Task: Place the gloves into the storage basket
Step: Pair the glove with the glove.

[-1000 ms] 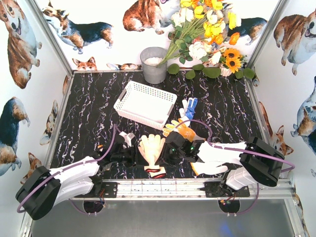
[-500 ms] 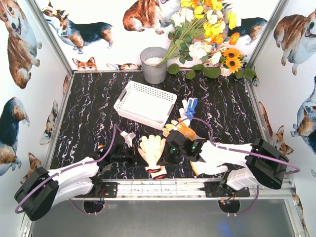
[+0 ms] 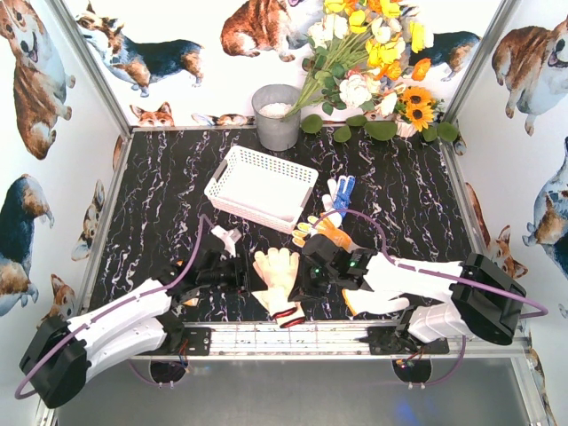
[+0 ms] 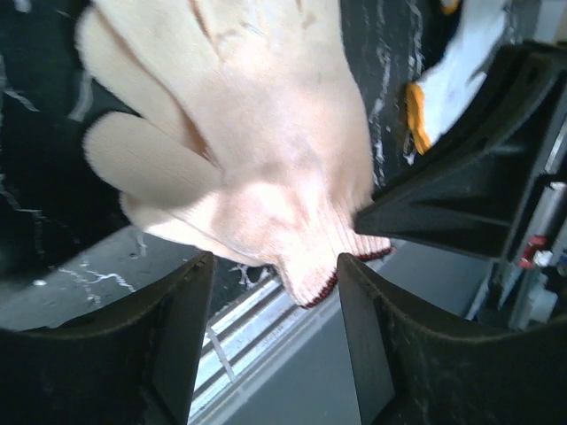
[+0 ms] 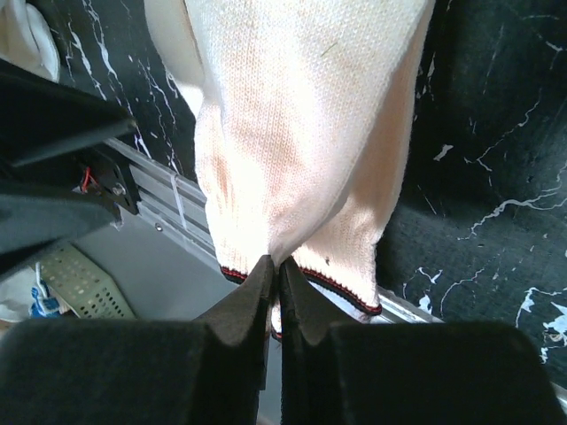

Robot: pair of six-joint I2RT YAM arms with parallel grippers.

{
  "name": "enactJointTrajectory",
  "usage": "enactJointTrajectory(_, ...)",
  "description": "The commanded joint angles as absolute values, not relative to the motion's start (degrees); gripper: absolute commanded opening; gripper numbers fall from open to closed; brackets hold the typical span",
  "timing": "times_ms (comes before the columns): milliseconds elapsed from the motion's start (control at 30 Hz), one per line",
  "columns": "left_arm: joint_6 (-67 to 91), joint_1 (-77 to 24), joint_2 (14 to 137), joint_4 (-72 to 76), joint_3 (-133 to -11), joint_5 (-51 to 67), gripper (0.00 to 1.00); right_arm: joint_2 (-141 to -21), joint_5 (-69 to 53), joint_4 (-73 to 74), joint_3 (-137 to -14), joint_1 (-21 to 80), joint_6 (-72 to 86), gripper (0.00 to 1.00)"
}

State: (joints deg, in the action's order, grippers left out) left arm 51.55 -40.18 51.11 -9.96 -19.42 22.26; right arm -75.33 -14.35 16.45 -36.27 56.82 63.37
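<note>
The left pincer (image 4: pixel 273 274) stands with its jaws apart and holds nothing. The cream glove (image 4: pixel 266 150) lies just ahead of it, the red-edged cuff (image 4: pixel 310 283) reaching towards the gap between its fingers. To the glove's right, the right pincer (image 5: pixel 274 270) is pinched shut on that same cuff, and the glove's body stretches away in front of its tips. Ahead and right of this pincer lie an orange-yellow glove (image 3: pixel 324 232) and a white-and-blue glove (image 3: pixel 340 191).

The step in hand looks like picking up the cream glove. The storage basket (image 3: pixel 248 211) sits well ahead and left of the right pincer. Next, the glove must be lifted, carried over the rim and released.
</note>
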Motion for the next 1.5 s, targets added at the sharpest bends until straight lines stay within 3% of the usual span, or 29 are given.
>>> enactJointTrajectory(0,50.86,-40.26,50.05,-13.98,-20.11,13.16,0.51,-75.71,-15.95,15.97,-37.57,56.53,60.12,0.0)
enactJointTrajectory(500,50.98,-39.41,59.75,-6.95,-20.07,15.09,0.37,-78.04,-16.66,14.33,-36.92,56.51,59.56,0.0)
enactJointTrajectory(1467,48.7,-37.7,66.24,-11.54,-21.46,13.34,0.32,-75.76,-16.18,19.39,-36.74,56.52,56.02,0.0)
